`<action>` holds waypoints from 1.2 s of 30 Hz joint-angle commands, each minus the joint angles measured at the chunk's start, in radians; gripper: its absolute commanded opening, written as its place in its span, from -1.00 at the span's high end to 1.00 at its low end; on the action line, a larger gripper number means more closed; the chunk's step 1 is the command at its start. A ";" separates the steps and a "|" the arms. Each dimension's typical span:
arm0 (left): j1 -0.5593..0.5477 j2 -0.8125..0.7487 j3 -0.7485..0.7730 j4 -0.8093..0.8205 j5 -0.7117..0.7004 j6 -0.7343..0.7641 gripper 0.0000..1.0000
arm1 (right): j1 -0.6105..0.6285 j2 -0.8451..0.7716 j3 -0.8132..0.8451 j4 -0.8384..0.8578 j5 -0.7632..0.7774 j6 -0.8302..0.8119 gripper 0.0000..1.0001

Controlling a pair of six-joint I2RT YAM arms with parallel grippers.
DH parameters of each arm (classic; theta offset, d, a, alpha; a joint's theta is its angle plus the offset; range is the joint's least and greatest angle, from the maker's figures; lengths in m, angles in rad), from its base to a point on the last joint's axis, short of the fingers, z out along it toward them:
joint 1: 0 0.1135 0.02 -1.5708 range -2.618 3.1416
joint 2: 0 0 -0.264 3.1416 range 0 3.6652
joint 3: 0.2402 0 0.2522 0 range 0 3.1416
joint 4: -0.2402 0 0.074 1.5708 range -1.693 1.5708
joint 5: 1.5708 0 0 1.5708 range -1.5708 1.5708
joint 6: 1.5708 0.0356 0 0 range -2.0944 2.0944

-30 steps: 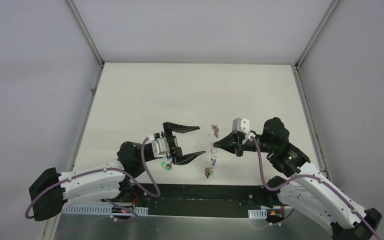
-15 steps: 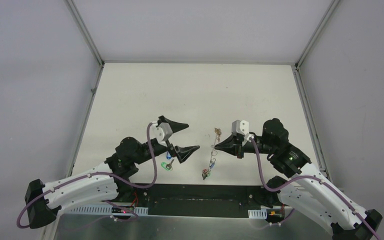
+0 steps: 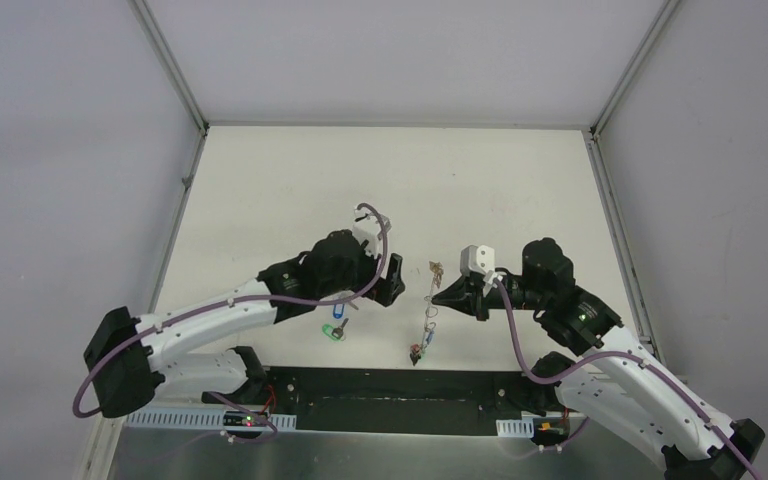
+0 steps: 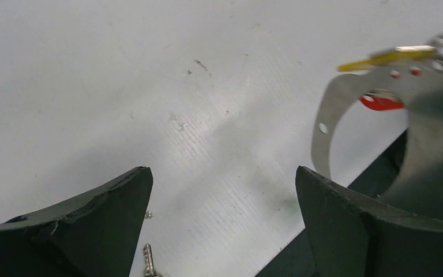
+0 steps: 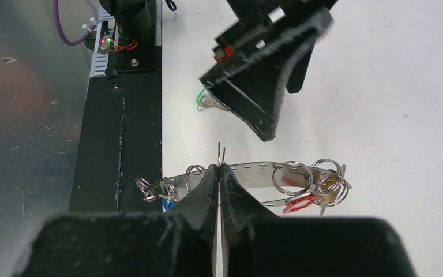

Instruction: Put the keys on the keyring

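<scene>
right claw (image 5: 219, 170) pressed together, pinching the thin wire of the keyring (image 5: 254, 173) — a grey perforated band hung with small rings and red, yellow and blue tags. left claw (image 4: 225, 190) spread wide just beside it, gripping nothing. blue-tagged key (image 3: 339, 311) and green-tagged key (image 3: 333, 331) lie under the left arm, near the black strip (image 3: 380, 385) at the front edge — the pale counter (image 3: 380, 180) stretches wide behind.
</scene>
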 commanded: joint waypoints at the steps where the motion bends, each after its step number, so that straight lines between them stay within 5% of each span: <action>1: 0.066 0.147 0.136 -0.223 0.048 -0.173 -0.98 | 0.000 -0.013 0.061 0.026 -0.009 -0.025 1.00; 11: 0.218 0.459 0.382 -0.551 0.142 -0.253 -0.98 | 0.000 -0.011 0.056 0.026 -0.020 -0.012 1.00; 27: 0.318 0.173 0.100 -0.588 0.084 -0.289 -0.95 | 0.000 -0.003 0.044 0.041 -0.035 0.002 1.00; 36: 0.337 0.260 0.093 -0.586 0.150 -0.275 -0.76 | 0.000 0.000 0.046 0.052 -0.039 0.032 1.00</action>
